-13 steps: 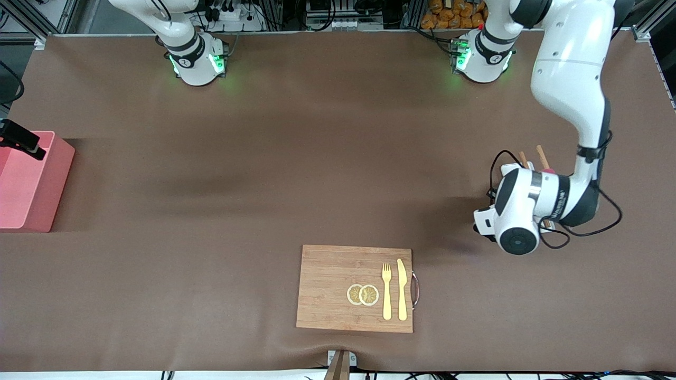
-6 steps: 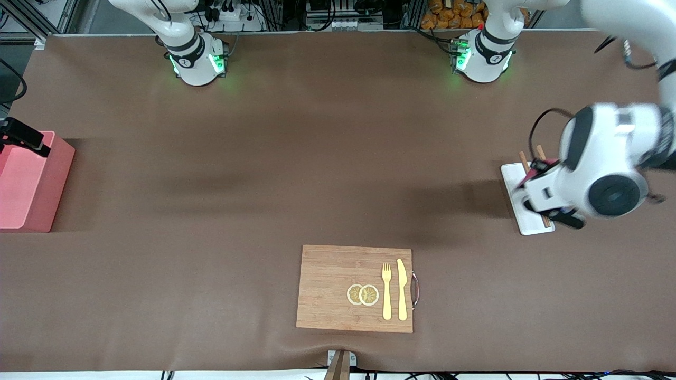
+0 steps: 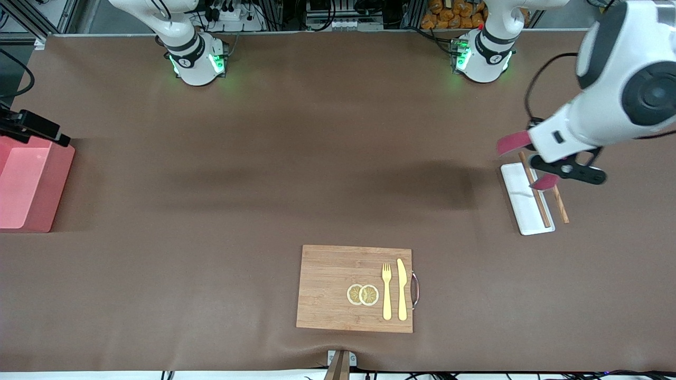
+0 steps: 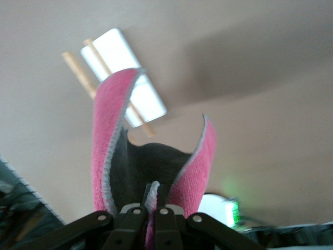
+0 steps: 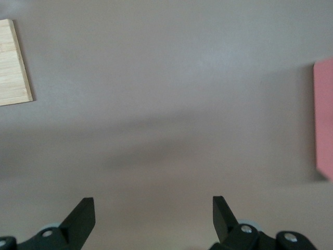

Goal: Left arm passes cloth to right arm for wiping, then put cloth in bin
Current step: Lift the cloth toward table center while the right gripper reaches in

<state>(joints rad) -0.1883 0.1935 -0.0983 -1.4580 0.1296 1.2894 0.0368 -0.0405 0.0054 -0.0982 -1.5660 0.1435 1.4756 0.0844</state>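
Left tool [image 4: 151, 208]: clamped on the cloth [image 4: 112, 140], raised over the white tray [image 3: 520, 203] and two wooden sticks [image 3: 536, 192].
Right tool [image 5: 153, 213]: fingers apart — over the bin's [image 3: 31, 184] end of the tabletop [image 3: 264, 158].
Nearby: cutting board [image 3: 330, 287] with fork [image 3: 386, 291], knife [image 3: 402, 289], lemon slices [image 3: 363, 294] — well apart.

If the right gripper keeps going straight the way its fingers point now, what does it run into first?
Probably nothing but bare table. The open right gripper faces plain brown surface, with the cutting board and the bin only at the view's edges. Depth is hard to judge.
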